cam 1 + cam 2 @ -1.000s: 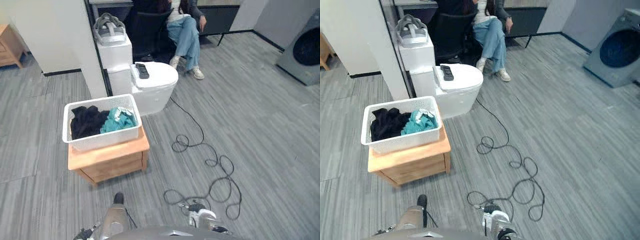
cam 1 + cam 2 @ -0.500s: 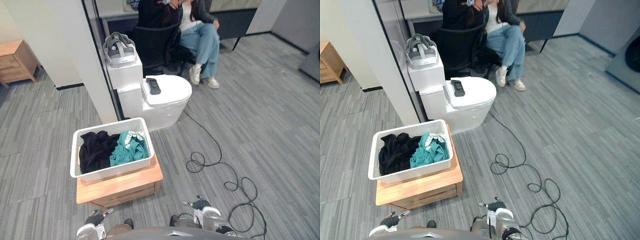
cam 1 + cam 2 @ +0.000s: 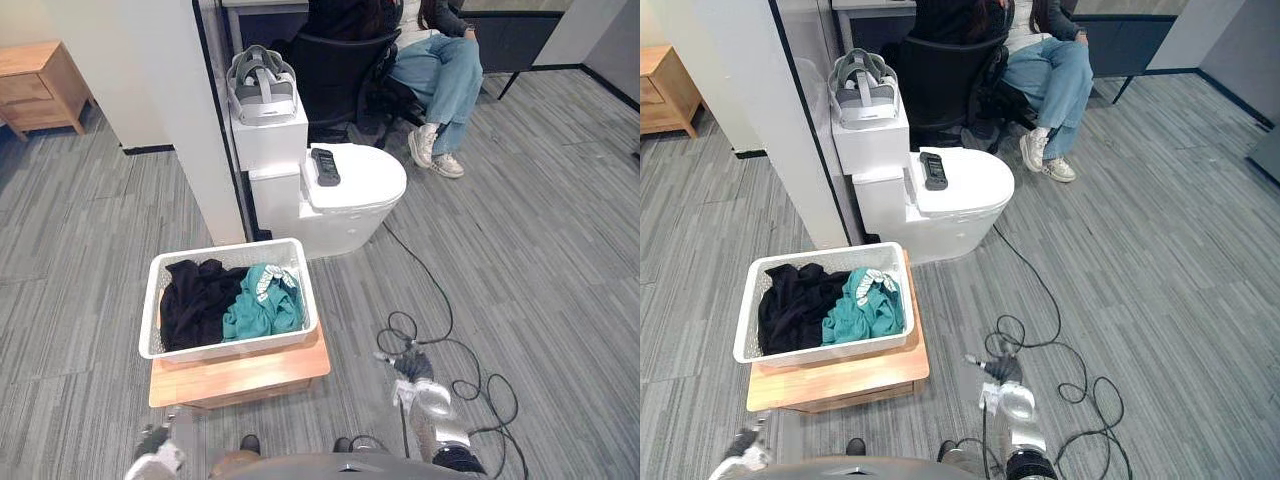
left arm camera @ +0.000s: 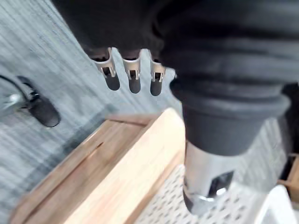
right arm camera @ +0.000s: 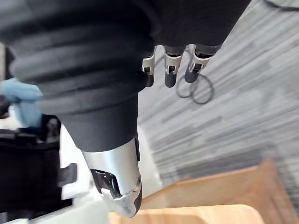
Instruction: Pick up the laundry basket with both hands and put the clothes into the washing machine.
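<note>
A: Left hand [image 3: 155, 463], right hand [image 3: 408, 368]: gripping anything?
B: No, both open and empty, short of the laundry basket [image 3: 228, 347]. It sits on the tabletop [image 3: 250, 368], with black clothes [image 3: 195, 303] and a teal garment [image 3: 262, 310] inside.

No writing can be read anywhere in the room.

Any marks on the dark remote [image 3: 325, 166] lying on the toilet lid [image 3: 372, 178] are too small to make out. The white laundry basket [image 3: 230, 349], the headset [image 3: 262, 85] and the white box [image 3: 268, 137] beneath it look plain-faced from here.
</note>
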Controlling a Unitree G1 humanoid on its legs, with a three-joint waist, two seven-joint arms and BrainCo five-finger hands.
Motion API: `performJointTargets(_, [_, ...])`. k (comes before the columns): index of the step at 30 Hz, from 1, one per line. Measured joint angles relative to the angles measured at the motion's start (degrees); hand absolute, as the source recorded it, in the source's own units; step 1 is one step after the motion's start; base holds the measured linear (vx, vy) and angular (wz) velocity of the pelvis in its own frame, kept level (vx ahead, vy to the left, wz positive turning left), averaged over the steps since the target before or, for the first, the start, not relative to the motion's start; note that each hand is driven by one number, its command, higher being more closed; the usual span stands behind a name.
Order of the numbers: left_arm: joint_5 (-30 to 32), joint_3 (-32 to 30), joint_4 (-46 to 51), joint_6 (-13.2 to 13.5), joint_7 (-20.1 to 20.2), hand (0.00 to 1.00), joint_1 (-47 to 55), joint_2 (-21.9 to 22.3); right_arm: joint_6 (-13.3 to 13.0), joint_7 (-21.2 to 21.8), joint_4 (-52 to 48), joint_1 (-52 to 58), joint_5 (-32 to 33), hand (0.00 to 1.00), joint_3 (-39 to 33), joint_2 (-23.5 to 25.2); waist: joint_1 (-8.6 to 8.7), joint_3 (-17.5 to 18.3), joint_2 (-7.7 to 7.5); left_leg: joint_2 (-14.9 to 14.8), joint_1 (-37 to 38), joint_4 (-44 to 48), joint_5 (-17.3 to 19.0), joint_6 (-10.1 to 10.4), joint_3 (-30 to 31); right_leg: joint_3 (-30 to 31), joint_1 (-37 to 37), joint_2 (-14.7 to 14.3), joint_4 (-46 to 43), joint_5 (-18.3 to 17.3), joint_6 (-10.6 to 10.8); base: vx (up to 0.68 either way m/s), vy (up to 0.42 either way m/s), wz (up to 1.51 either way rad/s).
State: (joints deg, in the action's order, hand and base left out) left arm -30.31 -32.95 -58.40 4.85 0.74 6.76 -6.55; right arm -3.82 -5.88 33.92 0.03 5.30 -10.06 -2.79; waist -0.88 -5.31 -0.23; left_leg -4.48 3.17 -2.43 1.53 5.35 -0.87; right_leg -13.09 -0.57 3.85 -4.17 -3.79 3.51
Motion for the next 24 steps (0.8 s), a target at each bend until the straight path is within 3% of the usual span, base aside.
performJointTargets(9, [1.0, -10.0, 15.1, 0.7, -0.5, 0.00, 0.5, -8.5, -1.1, 0.4, -20.8, -0.5, -0.7, 0.00, 3.4, -1.7, -1.54, -0.2, 0.92, 0.1, -4.1, -0.7, -1.2, -0.6, -1.4, 1.4, 2.9, -0.3, 3.6, 3.5, -0.1, -0.09, 0.000, -0.08])
performJointTargets(14, [3.6, -9.8, 14.8, 0.8, -1.6, 0.00, -3.8, -15.0, -1.0, 0.8, -21.5, -5.3, -0.9, 0.00, 5.6, -5.8, -2.42, -0.1, 0.92, 0.1, -5.1, -0.5, -2.1, -0.8, -2.2, 2.8, 4.6, -0.7, 4.5, 5.1, -0.5, 0.02, -0.001, -0.12])
performJointTargets(18, [5.2, -7.4, 6.0, 0.8, -1.7, 0.00, -13.3, -22.8, -1.0, 0.7, -12.5, -18.0, -0.2, 0.00, 10.6, -9.4, -2.75, -0.4, 0.93, -0.2, -5.1, 0.2, -2.1, -0.8, -2.2, 3.2, 4.3, -1.1, 4.9, 5.8, -1.1, -0.02, -0.018, -0.06])
performJointTargets(23, [12.0, -2.6, -4.7, -1.3, -0.7, 0.00, -27.7, -30.0, -0.6, 0.4, 5.3, -33.8, 4.1, 0.00, 14.4, -8.1, -4.85, -4.8, 0.64, -0.8, -6.7, 1.6, -2.6, -0.4, -2.7, 4.5, 5.8, -1.8, 4.8, 7.4, -1.8, -0.12, -0.036, -0.11])
performJointTargets(24, [14.5, -0.5, -6.4, -2.0, -0.6, 0.00, -32.1, -33.5, 0.5, 0.4, 10.7, -38.5, 4.7, 0.00, 14.1, -8.2, -5.25, -7.0, 0.15, -1.1, -8.1, 2.2, -3.1, -0.2, -2.7, 4.6, 7.0, -2.2, 4.6, 8.0, -2.2, -0.10, -0.036, -0.05])
